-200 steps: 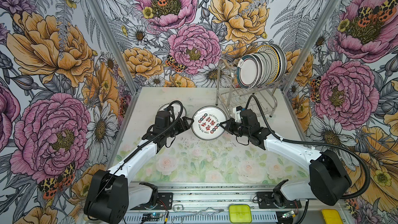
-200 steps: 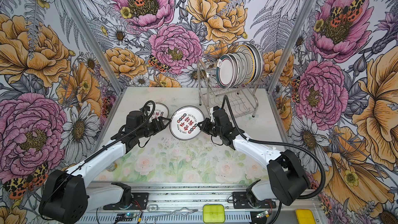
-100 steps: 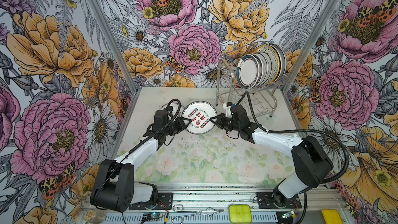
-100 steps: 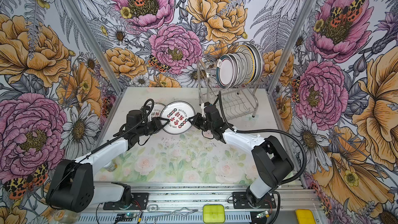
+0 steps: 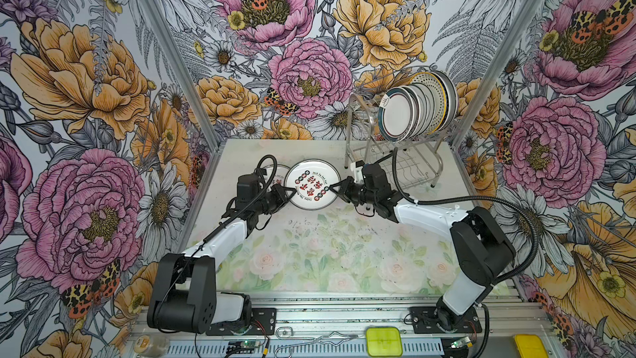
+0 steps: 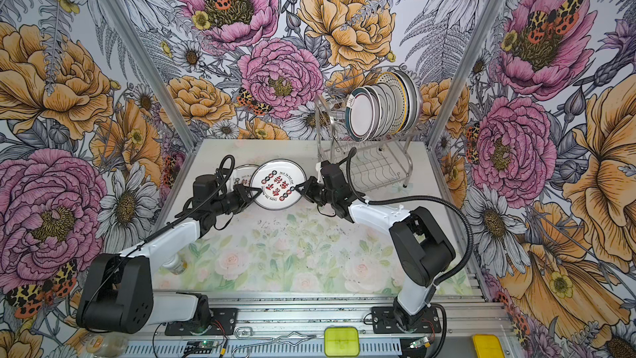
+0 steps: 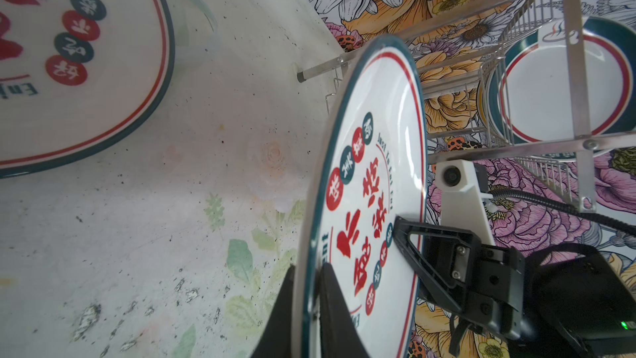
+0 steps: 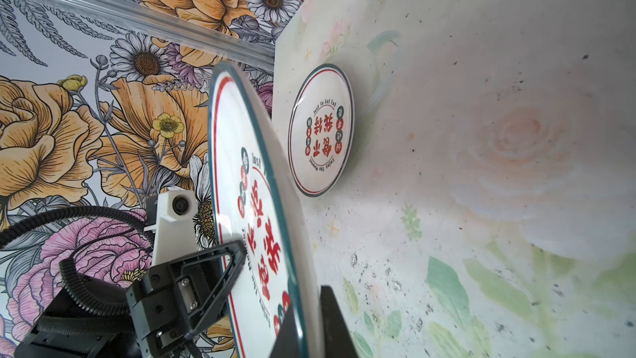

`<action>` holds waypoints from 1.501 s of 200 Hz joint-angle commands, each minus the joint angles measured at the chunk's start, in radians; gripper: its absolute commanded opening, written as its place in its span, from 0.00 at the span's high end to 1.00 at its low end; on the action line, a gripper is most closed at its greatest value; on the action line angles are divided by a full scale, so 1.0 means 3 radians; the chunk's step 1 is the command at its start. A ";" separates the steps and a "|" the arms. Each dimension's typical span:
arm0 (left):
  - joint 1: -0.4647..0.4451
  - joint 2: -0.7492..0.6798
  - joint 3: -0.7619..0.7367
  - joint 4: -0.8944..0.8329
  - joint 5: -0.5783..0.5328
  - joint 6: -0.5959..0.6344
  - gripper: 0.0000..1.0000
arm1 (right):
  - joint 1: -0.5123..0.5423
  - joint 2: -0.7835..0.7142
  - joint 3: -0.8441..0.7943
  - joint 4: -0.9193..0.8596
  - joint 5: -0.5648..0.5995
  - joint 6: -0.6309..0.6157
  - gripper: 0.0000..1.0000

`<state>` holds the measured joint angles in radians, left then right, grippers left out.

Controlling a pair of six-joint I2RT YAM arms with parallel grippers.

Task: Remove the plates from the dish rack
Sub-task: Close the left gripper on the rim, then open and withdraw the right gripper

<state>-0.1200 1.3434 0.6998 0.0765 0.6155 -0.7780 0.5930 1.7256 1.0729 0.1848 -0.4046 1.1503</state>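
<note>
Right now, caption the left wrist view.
Left gripper grips the red-lettered plate, right gripper at opposite rim; matching plate on table.

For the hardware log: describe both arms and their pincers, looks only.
Both arms match: the left arm and right arm have white links between black joint housings. The left pincer and right pincer are black, with triangular open-frame fingers and a white camera block. A ribbed black hose trails the right arm; a thin black cable loops on the left.

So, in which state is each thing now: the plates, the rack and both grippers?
held plate: off the table, clamped at two rim sides.
plate on the table: lying flat, face up.
racked plates: standing on edge, upper level.
dish rack: upright, loaded on top.
left gripper: shut on held plate.
right gripper: shut on held plate.
</note>
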 commanded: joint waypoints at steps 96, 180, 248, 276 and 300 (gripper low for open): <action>0.0558 -0.0160 0.0050 -0.0432 0.0222 0.0369 1.00 | 0.0044 -0.0101 0.0217 -0.0113 0.0166 -0.0340 0.61; 0.0963 -0.0191 0.0185 -0.0564 0.0226 0.0351 1.00 | 0.0069 -0.0637 0.0009 -0.0681 0.0458 -0.0592 0.59; 0.1154 0.0183 0.0395 -0.0509 -0.0116 0.0311 1.00 | 0.0070 -0.1108 -0.0410 -0.0945 0.0449 -0.0627 0.59; 0.1152 0.0440 0.0484 -0.0438 -0.0198 0.0293 1.00 | 0.0085 -0.1317 -0.0622 -0.1100 0.0479 -0.0667 0.59; 0.1154 0.0632 0.0597 -0.0441 -0.0288 0.0314 1.00 | 0.0084 -0.1577 -0.0845 -0.1278 0.0640 -0.0685 0.59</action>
<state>0.2192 1.5047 0.8219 -0.1184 0.5625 -0.6846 0.6106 1.3315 0.8677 -0.1310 -0.2687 0.9703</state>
